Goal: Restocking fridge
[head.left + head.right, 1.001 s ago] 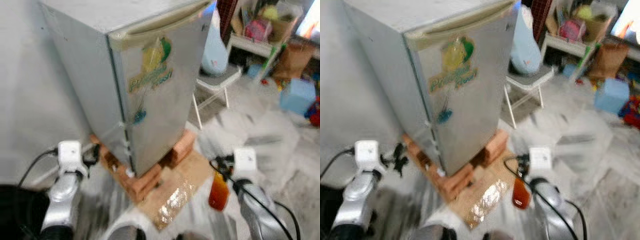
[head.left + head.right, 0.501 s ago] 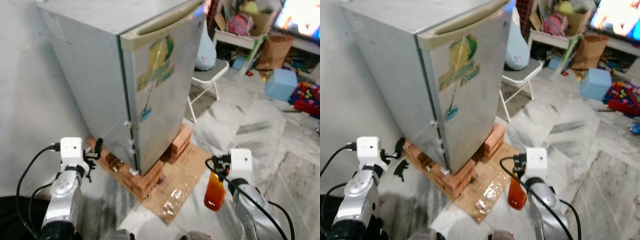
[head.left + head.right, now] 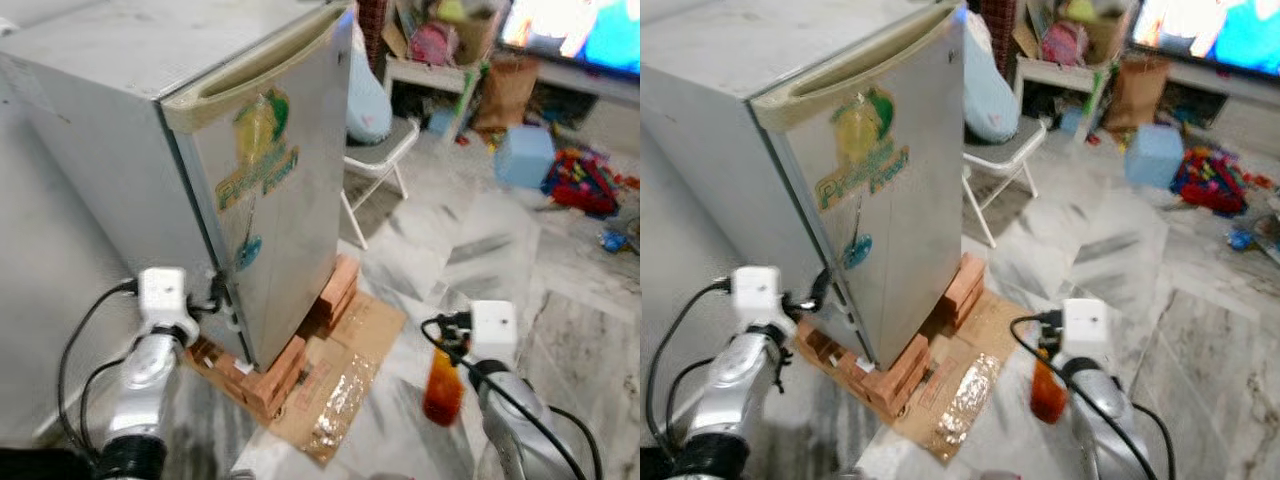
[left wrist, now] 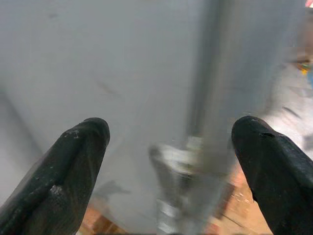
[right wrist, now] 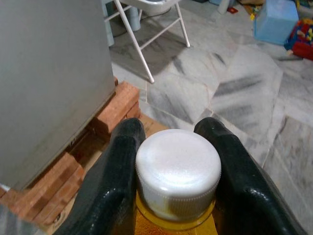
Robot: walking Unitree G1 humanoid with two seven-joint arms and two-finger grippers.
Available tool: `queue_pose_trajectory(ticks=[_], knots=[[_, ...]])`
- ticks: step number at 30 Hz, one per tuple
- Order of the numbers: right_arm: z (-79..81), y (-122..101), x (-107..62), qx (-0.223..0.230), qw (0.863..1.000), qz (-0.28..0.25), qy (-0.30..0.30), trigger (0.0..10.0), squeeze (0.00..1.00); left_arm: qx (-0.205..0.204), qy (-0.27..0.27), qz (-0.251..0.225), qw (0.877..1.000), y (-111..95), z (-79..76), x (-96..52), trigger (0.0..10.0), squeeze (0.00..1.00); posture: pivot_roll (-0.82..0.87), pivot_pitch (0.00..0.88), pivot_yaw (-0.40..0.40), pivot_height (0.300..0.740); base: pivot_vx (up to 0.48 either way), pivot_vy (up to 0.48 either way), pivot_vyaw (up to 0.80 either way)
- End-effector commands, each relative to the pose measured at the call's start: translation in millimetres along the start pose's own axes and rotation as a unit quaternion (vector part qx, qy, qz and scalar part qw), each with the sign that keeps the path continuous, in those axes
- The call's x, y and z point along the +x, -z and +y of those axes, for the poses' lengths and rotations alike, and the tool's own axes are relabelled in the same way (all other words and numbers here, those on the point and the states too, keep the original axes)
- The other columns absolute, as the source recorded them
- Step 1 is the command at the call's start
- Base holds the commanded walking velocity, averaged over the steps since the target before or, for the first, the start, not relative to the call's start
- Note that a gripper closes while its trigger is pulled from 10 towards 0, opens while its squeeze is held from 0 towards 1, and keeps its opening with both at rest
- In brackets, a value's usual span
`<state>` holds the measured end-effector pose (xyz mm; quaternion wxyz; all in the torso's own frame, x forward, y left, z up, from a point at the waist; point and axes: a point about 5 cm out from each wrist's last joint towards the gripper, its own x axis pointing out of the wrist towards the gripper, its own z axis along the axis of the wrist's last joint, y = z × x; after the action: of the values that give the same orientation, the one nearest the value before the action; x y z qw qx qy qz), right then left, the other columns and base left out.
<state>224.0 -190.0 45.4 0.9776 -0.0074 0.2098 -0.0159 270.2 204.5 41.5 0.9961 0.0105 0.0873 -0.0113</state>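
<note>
A silver fridge [image 3: 200,170] with a fruit sticker on its shut door stands on red bricks [image 3: 275,365] and a sheet of cardboard. My left gripper [image 3: 215,295] is open and held right at the lower edge of the fridge, close to where the door meets the side; its fingers [image 4: 63,176] frame that seam. My right gripper [image 3: 447,340] is shut on the white cap [image 5: 177,171] of an orange bottle [image 3: 441,388], which hangs upright above the marble floor to the right of the fridge.
A white folding chair [image 3: 375,165] with a pale blue bag stands just beyond the fridge. Farther back are a shelf with clutter, a brown paper bag [image 3: 500,90], a blue box [image 3: 522,157] and toys on the floor. Grey marble floor [image 3: 560,270] stretches to the right.
The camera has moved closer and shifted, so the fridge sits further left in view. My left gripper has come up against the fridge's lower edge. The bottle stays in my right gripper.
</note>
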Motion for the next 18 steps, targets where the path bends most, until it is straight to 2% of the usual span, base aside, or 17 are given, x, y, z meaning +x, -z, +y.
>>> queue_pose_trajectory(ticks=[1,3,10,18], knots=[[8.5,-8.3,1.1,0.003,1.000,-0.018,-0.016,10.0,0.00,0.005,-0.014,0.001,1.000,0.0,7.8,-2.2,10.0,0.00,0.00,0.000,-0.016,0.740,0.000,0.000,0.00],[8.3,-7.9,0.9,0.003,1.000,-0.018,-0.015,10.0,0.00,0.006,-0.033,0.007,0.999,2.0,10.6,-2.7,10.0,0.00,0.00,0.001,-0.017,0.740,0.000,0.000,0.00],[7.6,-6.5,0.4,0.001,1.000,-0.016,-0.015,10.0,0.00,0.002,-0.038,0.010,0.999,4.3,11.1,-4.0,10.0,0.00,-0.01,0.004,-0.020,0.740,0.000,0.000,0.00],[4.3,-3.5,-2.5,0.000,1.000,-0.008,-0.010,10.0,0.00,0.008,-0.109,0.030,0.994,4.2,34.6,3.1,10.0,0.00,-0.01,0.011,-0.026,0.740,0.000,0.000,0.00]])
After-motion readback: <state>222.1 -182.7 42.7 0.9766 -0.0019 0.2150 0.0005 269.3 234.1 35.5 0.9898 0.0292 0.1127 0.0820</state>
